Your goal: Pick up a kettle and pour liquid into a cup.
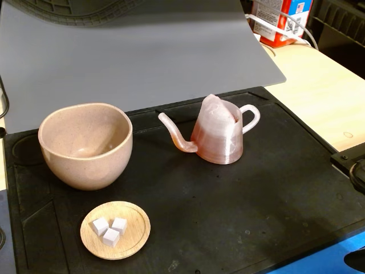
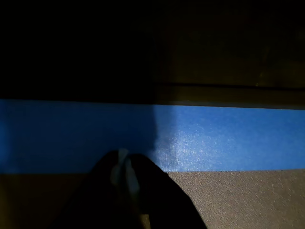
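Note:
In the fixed view the translucent pink ribbed kettle point(image 1: 219, 134) stands upright mid-mat, with its thin spout point(image 1: 174, 132) aimed left at the cup and its loop handle on the right. An orange-brown tint of liquid point(image 1: 218, 151) shows low in its body and spout. The beige-pink speckled cup point(image 1: 85, 145) sits upright at the left, and no liquid shows inside it. My gripper point(image 2: 125, 168) appears only in the wrist view, as dark fingertips pressed together and holding nothing. It hangs low over a blue strip point(image 2: 228, 138), far from both objects.
A small round wooden dish point(image 1: 116, 229) with three white cubes lies in front of the cup. A black mat point(image 1: 239, 205) covers the table, with a grey sheet point(image 1: 142, 57) behind. A red-and-white carton point(image 1: 279, 20) stands at the back right, and dark hardware point(image 1: 351, 162) sits at the right edge.

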`<state>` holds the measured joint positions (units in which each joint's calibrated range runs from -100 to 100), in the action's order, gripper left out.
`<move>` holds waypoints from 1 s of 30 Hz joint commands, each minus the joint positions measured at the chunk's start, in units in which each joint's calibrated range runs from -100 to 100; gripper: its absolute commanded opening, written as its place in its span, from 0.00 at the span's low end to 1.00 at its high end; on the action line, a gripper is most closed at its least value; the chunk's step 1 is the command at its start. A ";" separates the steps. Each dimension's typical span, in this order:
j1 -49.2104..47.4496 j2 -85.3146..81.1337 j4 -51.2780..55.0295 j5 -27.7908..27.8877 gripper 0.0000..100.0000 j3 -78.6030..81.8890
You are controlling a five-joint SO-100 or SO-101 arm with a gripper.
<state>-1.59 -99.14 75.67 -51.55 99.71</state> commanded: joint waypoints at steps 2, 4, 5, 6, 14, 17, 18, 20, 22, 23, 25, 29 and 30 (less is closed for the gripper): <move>-0.05 -0.17 0.12 -0.07 0.01 0.11; -0.35 -0.17 0.12 -0.07 0.01 0.11; 0.03 -0.17 0.12 -0.07 0.01 0.11; -0.20 -0.17 0.12 -0.07 0.01 0.11; -0.43 -0.17 0.12 -0.07 0.01 0.11; -0.43 -0.17 0.12 -0.12 0.01 0.11; -0.43 -0.17 0.12 -0.17 0.01 0.11; -0.43 -0.09 0.04 -0.17 0.01 0.11; -0.43 -0.09 -1.52 -0.07 0.01 0.02; -0.43 2.04 -8.70 -0.07 0.01 0.11; -0.43 6.65 -16.83 -0.07 0.01 -0.25; -0.50 16.81 -40.17 -0.07 0.01 -0.34; -0.50 19.96 -45.97 -0.07 0.01 -0.34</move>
<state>-1.89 -83.90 38.91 -51.55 99.71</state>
